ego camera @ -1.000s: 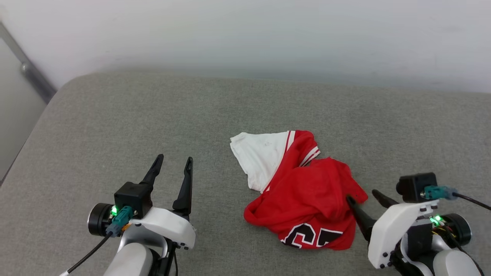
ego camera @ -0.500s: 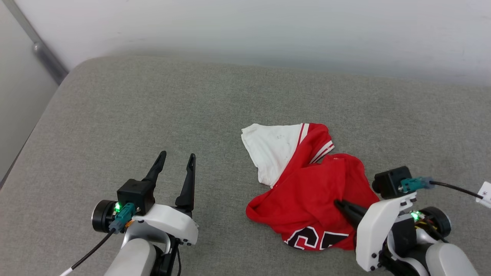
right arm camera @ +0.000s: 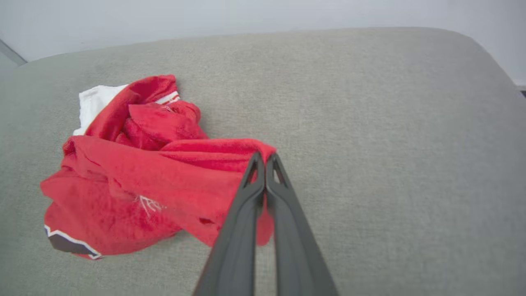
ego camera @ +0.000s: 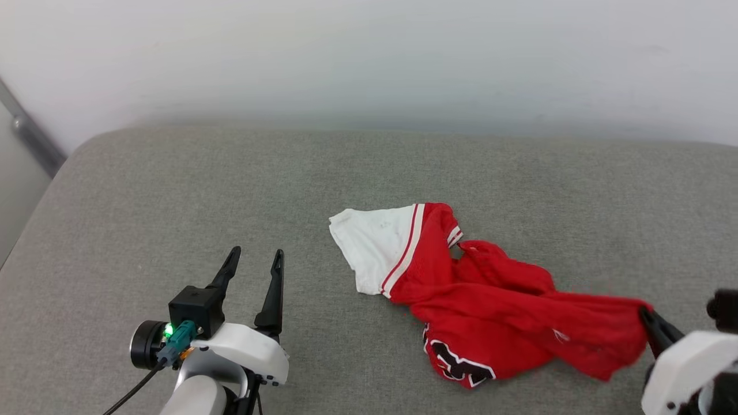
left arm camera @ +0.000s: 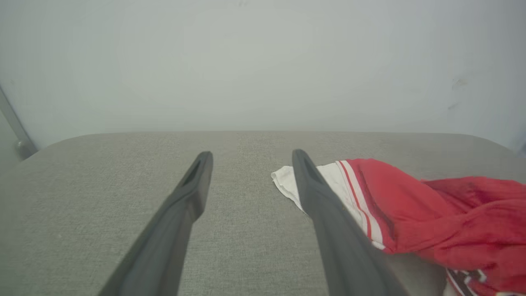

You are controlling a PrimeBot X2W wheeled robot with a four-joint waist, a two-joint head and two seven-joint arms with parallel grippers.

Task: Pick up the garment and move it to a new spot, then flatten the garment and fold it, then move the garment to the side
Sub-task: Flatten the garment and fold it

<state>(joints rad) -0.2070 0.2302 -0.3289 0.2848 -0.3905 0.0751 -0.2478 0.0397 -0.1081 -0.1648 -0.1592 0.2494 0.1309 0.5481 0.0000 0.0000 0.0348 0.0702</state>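
Across most of the head view, a grey upholstered surface (ego camera: 173,190) with rounded far corners, backed by a pale wall (ego camera: 369,57); at the far left, a slanting grey bar (ego camera: 29,135) against that wall

On the surface, right of the middle, the garment (ego camera: 507,323): crumpled, mostly red, bunched at its left part and drawn out from there in a long ridge towards the lower right

At the lower right edge of the head view, the right gripper (right arm camera: 265,158), fingers pressed together on a fold of red cloth at the garment's right end, with cloth bulging on either side of the tips in the right wrist view

At the lower left, the left gripper (ego camera: 256,252), well apart from the garment, fingers spread wide with nothing between them but bare grey fabric

At the garment's far left end, a white sleeve (ego camera: 372,248) lying flat, edged by red-and-white striped trim (ego camera: 403,256)

Along the near edge, a patch of black white-outlined print (ego camera: 458,366), folded over and unreadable

On the left wrist, a small green light (ego camera: 169,331)
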